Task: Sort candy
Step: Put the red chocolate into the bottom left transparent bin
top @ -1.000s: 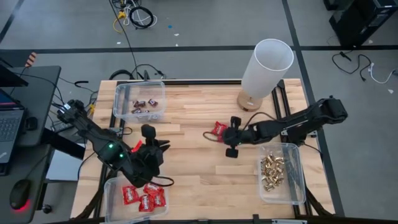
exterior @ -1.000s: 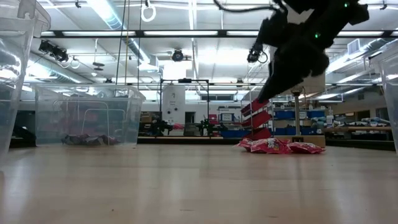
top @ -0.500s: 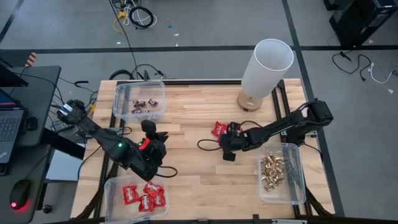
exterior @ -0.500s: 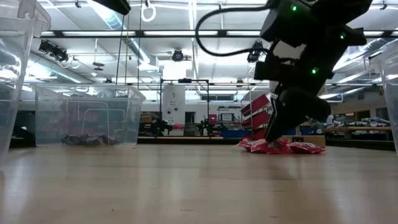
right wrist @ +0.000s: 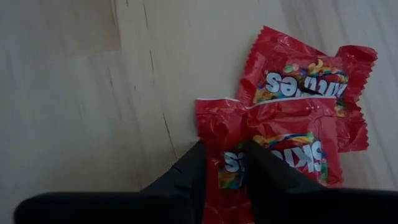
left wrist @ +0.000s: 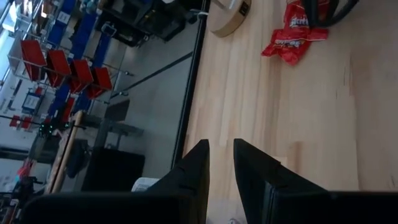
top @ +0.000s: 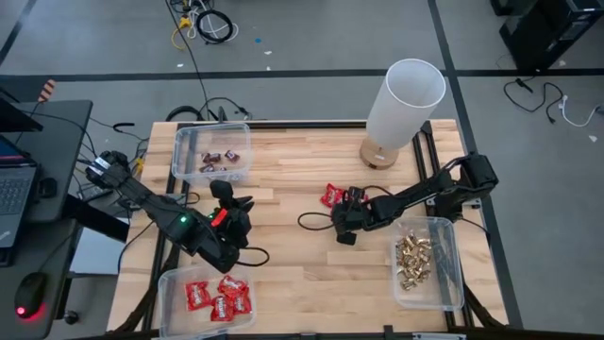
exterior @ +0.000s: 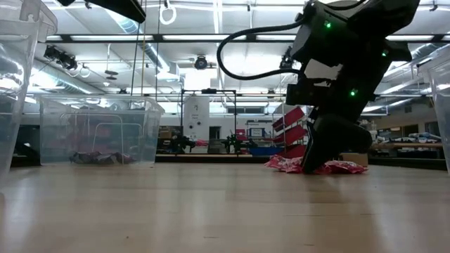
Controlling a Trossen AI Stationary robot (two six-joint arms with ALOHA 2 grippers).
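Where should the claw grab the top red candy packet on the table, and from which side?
Judging by its pose, from straight above. The upper red packet lies flat, overlapping a second red packet, so pinch across its free crimped end nearest the right claw, away from the overlap, to lift one packet only.

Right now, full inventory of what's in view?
red packets: two, loose mid-table
red packets: several, in clear bin, near left
dark mini bars: a few, in clear bin, far left
gold pieces: many, in clear bin, near right
white cylinder: one, on round wooden base, far right
laptop: one, dark, off-table left
left gripper: fingers slightly apart, nothing between them
right gripper: fingertips at the nearer loose packet
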